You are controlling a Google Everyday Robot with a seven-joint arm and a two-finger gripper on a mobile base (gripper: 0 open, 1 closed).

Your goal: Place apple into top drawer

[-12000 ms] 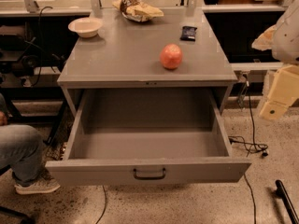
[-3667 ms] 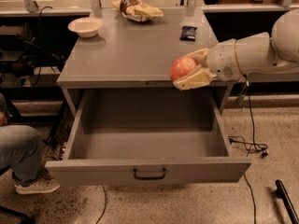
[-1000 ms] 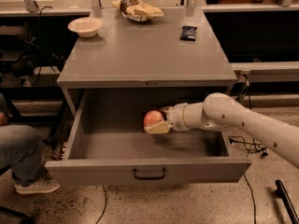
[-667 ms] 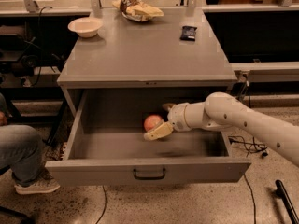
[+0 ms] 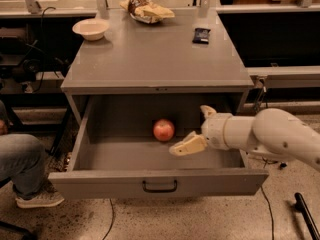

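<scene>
The pinkish-red apple [image 5: 163, 130] lies on the floor of the open top drawer [image 5: 100, 183], near the middle towards the back. The drawer is pulled out wide from the grey cabinet, with a small dark handle [image 5: 159, 186] on its front panel. My gripper [image 5: 196, 129] is inside the drawer to the right of the apple, open and empty, one cream finger [image 5: 187, 145] pointing left-forward and the other [image 5: 206, 111] up at the back. A small gap separates it from the apple.
On the cabinet top [image 5: 155, 54] stand a beige bowl [image 5: 90, 29] at the back left, a chip bag [image 5: 146, 10] at the back middle and a small dark packet [image 5: 201, 35] at the right. A person's leg and shoe [image 5: 25, 171] are at the left. Cables lie on the floor.
The gripper carried the apple from the cabinet top down into the drawer, let it go, and has drawn back to the right. The apple now rests free in the drawer.
</scene>
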